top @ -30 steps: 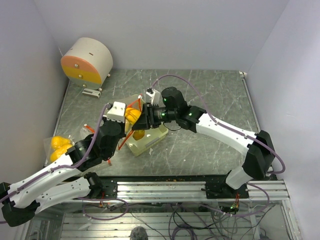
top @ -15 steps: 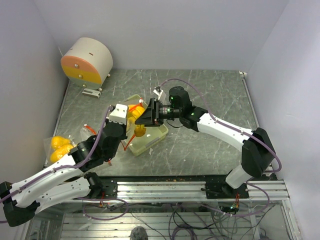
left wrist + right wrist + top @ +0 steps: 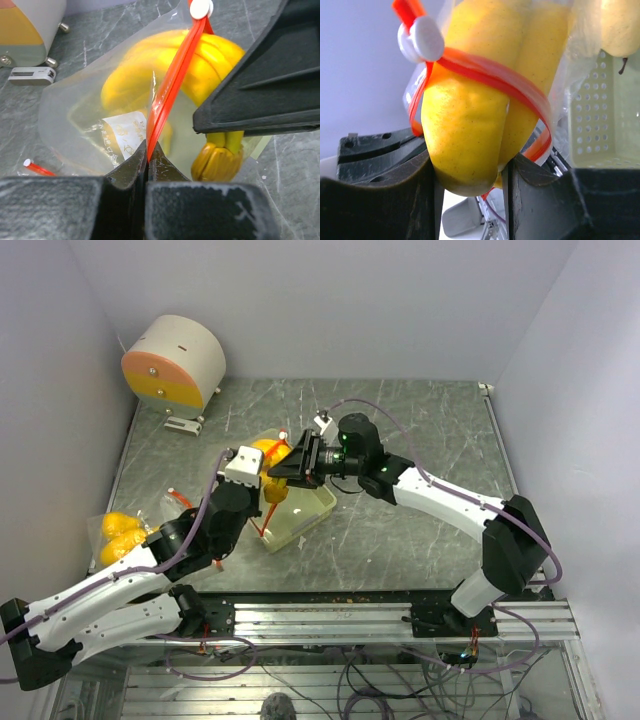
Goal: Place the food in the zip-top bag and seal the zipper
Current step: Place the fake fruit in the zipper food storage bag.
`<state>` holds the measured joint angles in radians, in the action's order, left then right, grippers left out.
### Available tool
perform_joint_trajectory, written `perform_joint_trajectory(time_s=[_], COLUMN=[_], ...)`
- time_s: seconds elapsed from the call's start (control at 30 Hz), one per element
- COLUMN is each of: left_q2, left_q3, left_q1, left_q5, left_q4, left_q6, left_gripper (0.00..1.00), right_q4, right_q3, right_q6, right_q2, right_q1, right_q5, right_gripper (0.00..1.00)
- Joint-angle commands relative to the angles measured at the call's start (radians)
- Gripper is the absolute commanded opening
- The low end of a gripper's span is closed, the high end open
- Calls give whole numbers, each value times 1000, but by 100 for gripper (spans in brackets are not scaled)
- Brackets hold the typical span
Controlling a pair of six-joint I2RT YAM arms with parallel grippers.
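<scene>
The clear zip-top bag (image 3: 75, 105) hangs over the pale green tray (image 3: 300, 525). My left gripper (image 3: 147, 156) is shut on the bag's red-orange zipper strip (image 3: 170, 85) and holds the mouth up; it also shows in the top view (image 3: 262, 506). The white slider (image 3: 201, 7) sits at the strip's far end. My right gripper (image 3: 470, 175) is shut on a yellow banana bunch (image 3: 470, 110), which sits partly through the bag's mouth with the zipper strip (image 3: 485, 70) looped around it. In the top view the right gripper (image 3: 281, 468) is just to the right of the left one. A yellow fruit (image 3: 620, 22) lies over the tray (image 3: 605, 125).
A round white, orange and yellow device (image 3: 172, 362) stands at the back left. A second clear bag with yellow fruit (image 3: 118, 536) lies at the table's left edge. A red strip with a white end (image 3: 36, 167) lies on the grey table beside the bag.
My right gripper has moved left and back with the banana bunch, pushing it further into the bag's mouth. My left gripper has shifted slightly right, still holding the zipper strip.
</scene>
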<state>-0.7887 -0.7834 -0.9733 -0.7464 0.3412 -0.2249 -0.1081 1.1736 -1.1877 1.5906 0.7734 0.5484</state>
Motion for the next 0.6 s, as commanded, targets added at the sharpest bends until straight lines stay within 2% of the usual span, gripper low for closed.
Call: perform_joint_trajectory(time_s=[0.0, 0.17, 0.23, 0.43, 0.57], left_q2=[-3, -39, -56, -89, -91], left_q3=[-4, -14, -14, -67, -133], left_q1=[-3, -3, -3, -3, -3], left_q5=[52, 76, 82, 19, -53], left_q4=[-61, -74, -85, -68, -2], left_q6=[-6, -11, -11, 8, 10], left_gripper=[7, 7, 7, 7, 7], right_q4=[-17, -32, 3, 179, 189], right_q3=[-6, -4, 35, 158, 143], right_q6=[-11, -17, 25, 208, 267], right_q2=[-6, -18, -10, 40, 4], right_q1=[3, 13, 26, 94, 96], right_q5=[-130, -185, -205, -278, -308], right_gripper=[15, 16, 20, 46, 73])
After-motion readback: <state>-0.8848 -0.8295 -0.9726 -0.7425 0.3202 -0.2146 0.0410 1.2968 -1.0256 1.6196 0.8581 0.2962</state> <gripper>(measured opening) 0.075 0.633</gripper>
